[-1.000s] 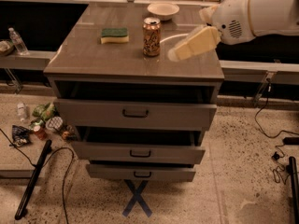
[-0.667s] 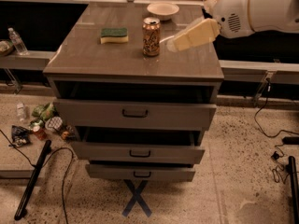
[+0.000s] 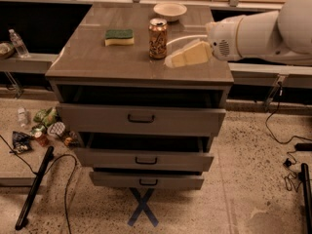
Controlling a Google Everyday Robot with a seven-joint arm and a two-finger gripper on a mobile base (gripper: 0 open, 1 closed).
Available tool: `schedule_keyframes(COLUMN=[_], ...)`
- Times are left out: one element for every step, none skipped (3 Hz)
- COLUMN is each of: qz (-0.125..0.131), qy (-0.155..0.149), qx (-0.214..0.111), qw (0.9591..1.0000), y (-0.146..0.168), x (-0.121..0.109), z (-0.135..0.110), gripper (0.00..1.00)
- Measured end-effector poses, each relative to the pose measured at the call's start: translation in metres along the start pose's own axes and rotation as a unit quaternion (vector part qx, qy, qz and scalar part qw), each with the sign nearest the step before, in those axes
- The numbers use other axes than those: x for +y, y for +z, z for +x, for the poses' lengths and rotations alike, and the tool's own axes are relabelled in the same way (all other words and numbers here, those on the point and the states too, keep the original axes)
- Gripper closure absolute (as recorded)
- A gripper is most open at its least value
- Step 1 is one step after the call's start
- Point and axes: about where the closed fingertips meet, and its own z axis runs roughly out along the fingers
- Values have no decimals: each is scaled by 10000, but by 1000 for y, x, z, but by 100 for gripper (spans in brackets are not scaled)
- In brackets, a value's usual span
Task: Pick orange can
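Now, gripper hovering beside the can

The can (image 3: 157,31) is standing upright on the worktop (image 3: 92,62), toward the front, with its silver top showing. A pale bowl (image 3: 169,11) is sitting behind it at the far edge, apart from it. Below, three drawers are hanging part-way open: the top drawer (image 3: 141,118), the middle drawer (image 3: 144,159) and the bottom drawer (image 3: 146,181). Their insides are lying in shadow, so what they are holding cannot be told.

The gripper (image 3: 187,55) is hovering low over the worktop on the can's right in the view, near it but not touching. It is fully open. A green-topped sponge (image 3: 119,37) is lying on the can's other side.

Litter (image 3: 46,128) is lying on the speckled floor (image 3: 243,194) by the cabinet's left side. A blue tape X (image 3: 143,207) is showing before the bottom drawer, and a clear bottle (image 3: 18,43) is standing on the ledge at far left.
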Motion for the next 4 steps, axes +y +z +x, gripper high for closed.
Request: schedule_keyframes(qz=[240, 270, 168, 164], qy=[165, 355, 378, 280], qx=[-109, -358, -612, -795], qw=[9995, 9984, 9973, 9963], y=[42, 100, 149, 171], x=[-28, -54, -72, -91], z=[22, 30, 26, 14], gripper=[0, 0, 0, 0])
